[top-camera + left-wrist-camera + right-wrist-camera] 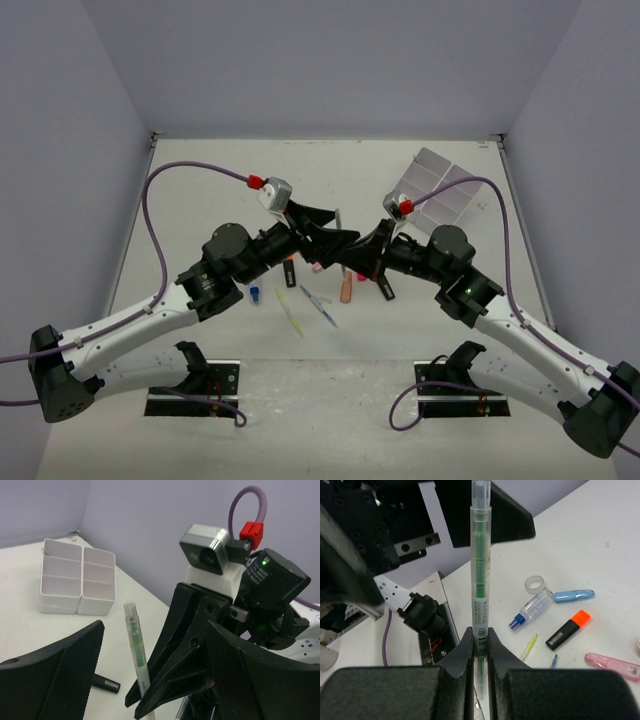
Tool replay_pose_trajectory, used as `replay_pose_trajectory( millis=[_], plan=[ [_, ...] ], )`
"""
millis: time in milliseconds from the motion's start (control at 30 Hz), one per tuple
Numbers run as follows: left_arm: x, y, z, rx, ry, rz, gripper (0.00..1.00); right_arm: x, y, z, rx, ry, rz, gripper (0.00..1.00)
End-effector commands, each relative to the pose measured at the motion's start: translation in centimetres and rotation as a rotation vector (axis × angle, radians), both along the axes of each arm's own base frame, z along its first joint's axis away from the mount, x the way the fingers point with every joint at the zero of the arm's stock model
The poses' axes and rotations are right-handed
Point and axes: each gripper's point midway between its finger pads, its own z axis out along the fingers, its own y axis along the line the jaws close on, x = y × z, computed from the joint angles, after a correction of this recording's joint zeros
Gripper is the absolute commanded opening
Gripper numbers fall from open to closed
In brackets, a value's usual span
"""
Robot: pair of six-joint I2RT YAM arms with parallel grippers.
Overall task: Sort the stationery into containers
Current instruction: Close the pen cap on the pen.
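Right wrist view: the right fingers [460, 680] pinch the lower part of a clear pen [480, 580] with a green core, holding it upright above the tabletop [600, 540]. Loose stationery lies below on the tabletop: a clear tape roll [536, 584], a blue marker [573, 595] just beside it, a black highlighter with an orange cap [567, 630], a thin yellow pen [529, 646] and a pink item [612, 664] at the edge of the view. Left wrist view: the left fingers [65, 680] are spread wide on either side of the same pen and are not touching it. The white divided tray [60, 602] sits farther back on the tabletop, well apart from the pen. Top view: both arms meet over the middle of the tabletop, with the tray at the far right
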Motion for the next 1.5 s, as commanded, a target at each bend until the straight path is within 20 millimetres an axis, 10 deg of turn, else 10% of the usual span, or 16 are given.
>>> replay_pose_trajectory(
  millis=[0, 400, 667, 1233, 1467],
  plan=[
    [0.7, 1.2, 4.1, -0.027, -0.091, 0.066, 0.80, -0.4, 0.3, 2.0, 0.030, -0.058, 0.037, 0.00],
    [2.0, 0.4, 3.3, 0.051, -0.051, 0.095, 0.15, -1.1, 0.1, 3.4, 0.037, -0.103, 0.059, 0.00],
    [1.2, -0.3, 2.2, 0.058, -0.029, 0.039, 0.01, -0.5, -0.2, 5.1, 0.052, -0.129, 0.015, 0.00],
    [0.2, -1.3, -3.2, 0.109, 0.078, -0.036, 0.00, 0.8, -0.9, 13.8, 0.109, -0.267, -0.068, 0.00],
    [-0.2, 0.3, 0.4, 0.098, 0.014, -0.006, 0.01, 2.2, -0.6, 9.8, 0.051, -0.198, -0.112, 0.00]
  ],
)
